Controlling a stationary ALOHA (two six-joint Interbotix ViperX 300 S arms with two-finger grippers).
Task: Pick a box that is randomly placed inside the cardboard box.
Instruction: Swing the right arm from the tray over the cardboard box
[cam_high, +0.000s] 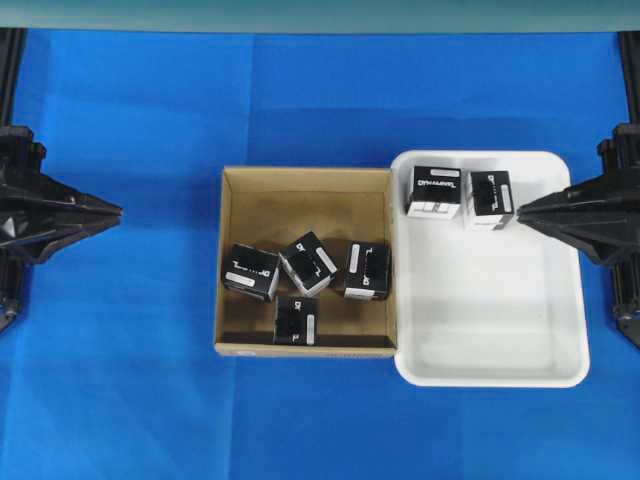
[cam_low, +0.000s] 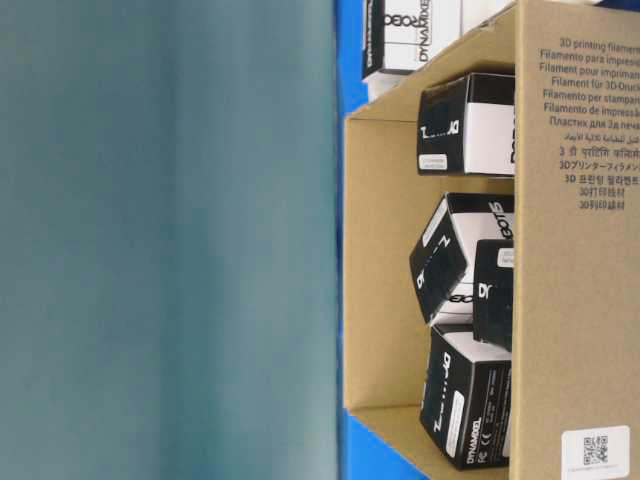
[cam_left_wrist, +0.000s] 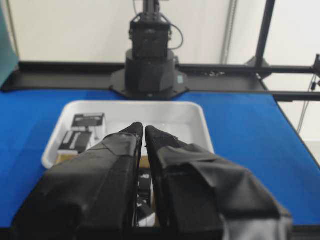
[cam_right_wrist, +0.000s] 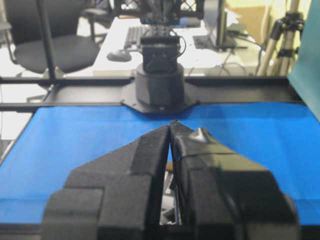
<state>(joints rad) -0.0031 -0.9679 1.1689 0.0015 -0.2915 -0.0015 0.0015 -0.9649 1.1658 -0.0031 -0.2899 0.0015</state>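
Observation:
The brown cardboard box (cam_high: 300, 208) sits mid-table with several small black boxes lying in it: one at the left (cam_high: 250, 271), one tilted in the middle (cam_high: 308, 263), one at the right (cam_high: 367, 270), and one by the near wall (cam_high: 296, 320). The table-level view shows them behind the printed cardboard box wall (cam_low: 570, 300). My left gripper (cam_high: 117, 211) is shut and empty over the blue table, well left of the cardboard box. My right gripper (cam_high: 521, 212) is shut and empty at the tray's right side. The fingertips meet in both wrist views, at the left gripper (cam_left_wrist: 144, 128) and the right gripper (cam_right_wrist: 170, 125).
A white plastic tray (cam_high: 490, 310) touches the cardboard box's right wall and holds two black cartons at its far end (cam_high: 434, 190) (cam_high: 489, 198); the right gripper's tip is next to the second. Blue cloth covers the table (cam_high: 120, 350). Arm bases stand at both sides.

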